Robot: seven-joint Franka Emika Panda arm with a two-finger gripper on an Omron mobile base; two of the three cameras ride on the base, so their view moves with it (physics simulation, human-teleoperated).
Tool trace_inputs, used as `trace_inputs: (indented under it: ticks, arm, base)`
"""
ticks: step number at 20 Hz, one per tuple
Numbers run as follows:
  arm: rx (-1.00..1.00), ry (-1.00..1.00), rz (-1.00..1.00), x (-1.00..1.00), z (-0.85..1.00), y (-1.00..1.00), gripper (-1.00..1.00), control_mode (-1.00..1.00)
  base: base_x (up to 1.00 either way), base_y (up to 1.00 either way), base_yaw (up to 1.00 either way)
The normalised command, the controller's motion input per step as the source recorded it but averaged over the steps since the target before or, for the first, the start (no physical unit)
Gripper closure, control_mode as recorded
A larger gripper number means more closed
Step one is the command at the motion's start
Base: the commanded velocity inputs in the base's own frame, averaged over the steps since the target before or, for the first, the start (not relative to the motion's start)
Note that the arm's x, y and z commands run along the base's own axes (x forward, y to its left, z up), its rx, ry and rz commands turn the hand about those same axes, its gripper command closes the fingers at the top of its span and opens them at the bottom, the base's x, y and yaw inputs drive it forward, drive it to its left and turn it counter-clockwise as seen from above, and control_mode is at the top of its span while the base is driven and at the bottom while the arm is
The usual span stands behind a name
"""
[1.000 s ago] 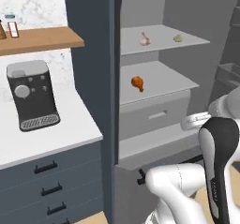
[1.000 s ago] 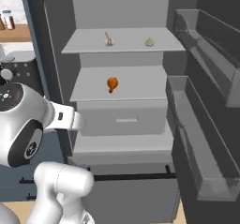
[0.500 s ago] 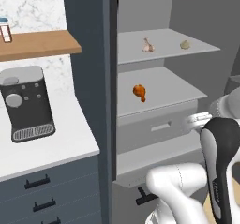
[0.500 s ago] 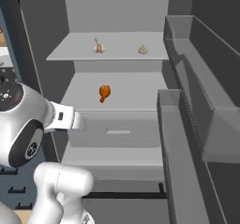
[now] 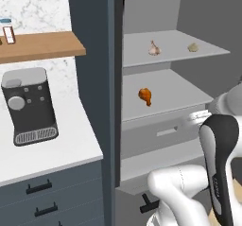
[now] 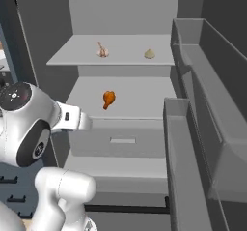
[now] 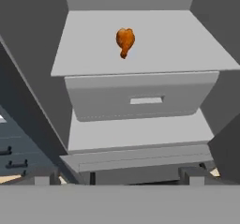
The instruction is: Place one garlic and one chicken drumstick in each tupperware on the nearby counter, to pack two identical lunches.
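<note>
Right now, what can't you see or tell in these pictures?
- Drawer: closed, so its contents are hidden.
- Items on the wooden shelf: cut off by the left base view's edge.
- Second upper-shelf item: too small to identify.
- Pincer: only its tips poke up in the hand view.

The counter [image 5: 71,149] runs off the left edge of the left base view, the jars [image 5: 7,30] on the wooden shelf [image 5: 42,45] are cropped and blurred, and the far bulb [image 6: 150,54] is too small to identify.
</note>
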Motion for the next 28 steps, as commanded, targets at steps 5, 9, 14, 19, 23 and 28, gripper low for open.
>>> trace_inputs:
  ticks: [5, 9, 14, 19, 23, 28]
  arm:
    - [0.0, 0.0, 0.14, 0.97, 0.0, -0.14, -1.0, -1.0]
    - [0.0, 0.01, 0.13, 1.0, 0.0, -0.02, -1.0, -1.0]
    - [0.0, 0.06, 0.0, 1.0, -0.03, 0.0, -1.0, -1.0]
    - [0.0, 0.2, -0.02, 0.81, -0.31, 0.03, -1.0, -1.0]
    - [0.0, 0.02, -0.12, 0.69, -0.52, 0.27, -1.0, -1.0]
    - [0.0, 0.0, -0.12, 0.57, -0.49, 0.1, -1.0, -1.0]
  base:
    - [0.0, 0.0, 0.0]
    - [0.0, 0.0, 0.0]
    - [0.0, 0.0, 0.0]
    - [0.0, 0.0, 0.0]
    - [0.0, 0.0, 0.0]
    - [0.0, 0.0, 0.0]
